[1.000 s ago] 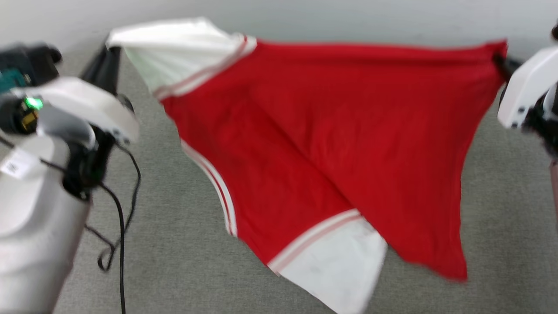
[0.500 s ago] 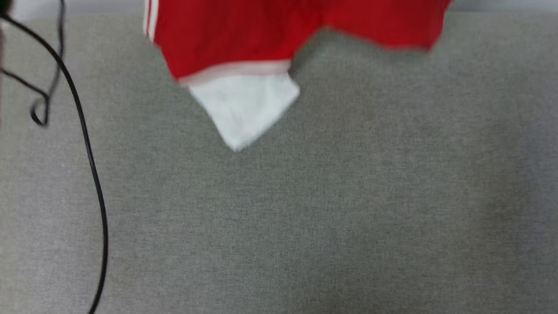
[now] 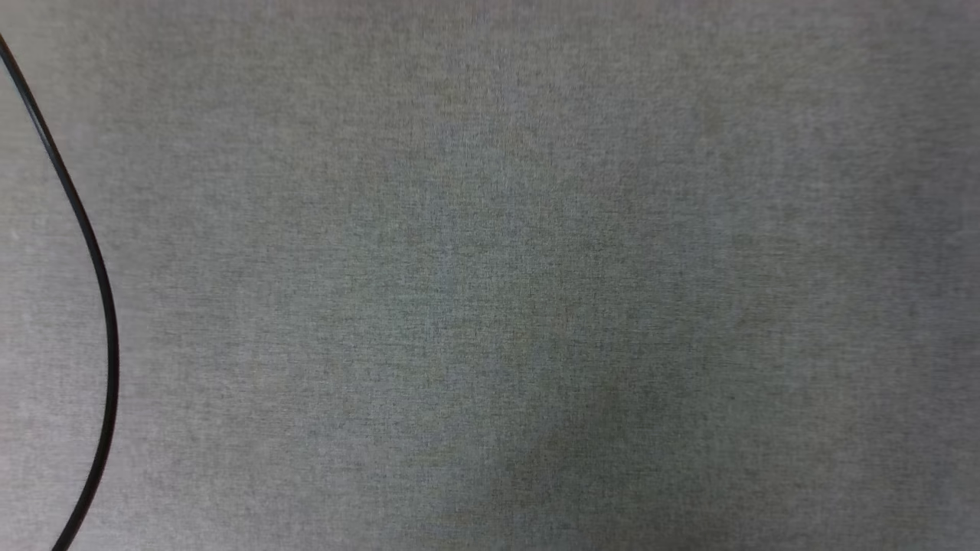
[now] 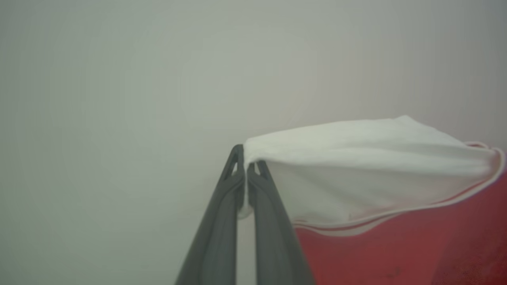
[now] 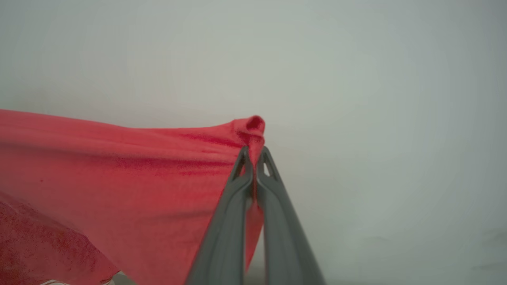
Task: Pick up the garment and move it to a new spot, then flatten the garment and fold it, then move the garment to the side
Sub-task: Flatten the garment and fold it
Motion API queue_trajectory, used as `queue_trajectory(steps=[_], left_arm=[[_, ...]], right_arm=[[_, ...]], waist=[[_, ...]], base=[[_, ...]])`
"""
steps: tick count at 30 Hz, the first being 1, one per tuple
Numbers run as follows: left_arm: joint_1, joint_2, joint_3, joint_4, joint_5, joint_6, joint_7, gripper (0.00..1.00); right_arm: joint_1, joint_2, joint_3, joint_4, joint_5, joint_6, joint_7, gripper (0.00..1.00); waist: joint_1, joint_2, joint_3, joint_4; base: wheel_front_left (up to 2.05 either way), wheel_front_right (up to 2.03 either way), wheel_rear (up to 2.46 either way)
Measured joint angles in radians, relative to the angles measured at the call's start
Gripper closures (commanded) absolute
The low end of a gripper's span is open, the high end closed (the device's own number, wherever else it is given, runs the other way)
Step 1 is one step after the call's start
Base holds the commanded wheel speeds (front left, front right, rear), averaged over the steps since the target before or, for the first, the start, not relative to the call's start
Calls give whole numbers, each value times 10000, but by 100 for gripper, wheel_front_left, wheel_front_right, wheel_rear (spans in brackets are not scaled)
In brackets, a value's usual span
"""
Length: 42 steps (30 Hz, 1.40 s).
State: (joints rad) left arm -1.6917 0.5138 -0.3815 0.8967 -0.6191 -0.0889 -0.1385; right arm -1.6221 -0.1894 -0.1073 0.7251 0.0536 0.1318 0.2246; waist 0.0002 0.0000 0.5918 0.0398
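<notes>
The garment [image 5: 119,178] hangs in the air, stretched between both hands in front of a pale wall [image 4: 119,79]. The left hand [image 4: 246,166] is clenched on the very tip of its white sleeve [image 4: 356,170], and the right hand [image 5: 254,152] is clenched on a small bunched red corner. Both pinches hold very little cloth, so pulling the garment any tighter could tear an edge free and leave it dangling from one hand. The loose lower part of the garment may tuck under itself when it is laid down on the grey table [image 3: 536,268]. A black cable [image 3: 99,291] hangs from the left arm and could catch the garment's hem or sleeve.
</notes>
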Motion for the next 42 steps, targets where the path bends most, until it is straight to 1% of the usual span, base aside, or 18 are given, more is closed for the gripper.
queue_trajectory(steps=[3, 7, 11, 14, 20, 26, 32, 35, 38, 42], left_arm=[[59, -73, 46, 504, -255, -136, -148, 100], [518, -228, 36, 1147, -629, -334, -146, 100], [1483, -234, 33, 1661, -1200, -426, -42, 100], [2558, -320, -88, 1279, -1939, -430, 79, 100], [5575, -100, -612, 56, -3225, -431, -109, 100], [8410, 157, -836, -897, -3975, -437, -740, 100], [10632, 347, -616, -1749, -4034, -422, -1127, 100], [11783, 357, -405, -2359, -4059, -138, -1189, 100], [12929, 410, -309, -3012, -4084, 174, -1198, 100], [14438, 456, -224, -4092, -4240, 832, -1200, 100]], right_arm=[[-27, 127, 182, 397, -19, 0, -226, 100], [47, 90, 407, 1053, 167, 0, -474, 100], [768, 77, 926, 1636, 602, 2, -794, 100], [1700, -54, 1283, 1864, 1126, 2, -1087, 100], [4180, -384, 1881, 1854, 2278, 2, -1528, 100], [6886, -681, 2339, 1124, 3229, 15, -1837, 100], [9144, -943, 2573, -6, 3904, 19, -1599, 100], [10348, -1110, 2600, -736, 4054, 27, -1446, 100], [11616, -1225, 2395, -1538, 4092, 54, -1267, 100], [13356, -1149, 1827, -2706, 4100, 58, -844, 100]], waist=[[0, 0, 406, 28], [0, 0, 759, 103], [0, 0, 677, 92], [-1, 0, 395, 69], [-2, 0, -355, 71], [-4, 0, -1264, 111], [-5, 0, -2253, 86], [-5, 1, -2796, 71], [-6, 0, -3341, 62], [-6, 0, -4048, 53]], base=[[0, 0, 0], [0, 0, 0], [0, 0, 0], [0, 0, 0], [0, 0, 0], [0, 0, 0], [0, 0, 0], [0, 0, 0], [0, 0, 0], [0, 0, 0]])
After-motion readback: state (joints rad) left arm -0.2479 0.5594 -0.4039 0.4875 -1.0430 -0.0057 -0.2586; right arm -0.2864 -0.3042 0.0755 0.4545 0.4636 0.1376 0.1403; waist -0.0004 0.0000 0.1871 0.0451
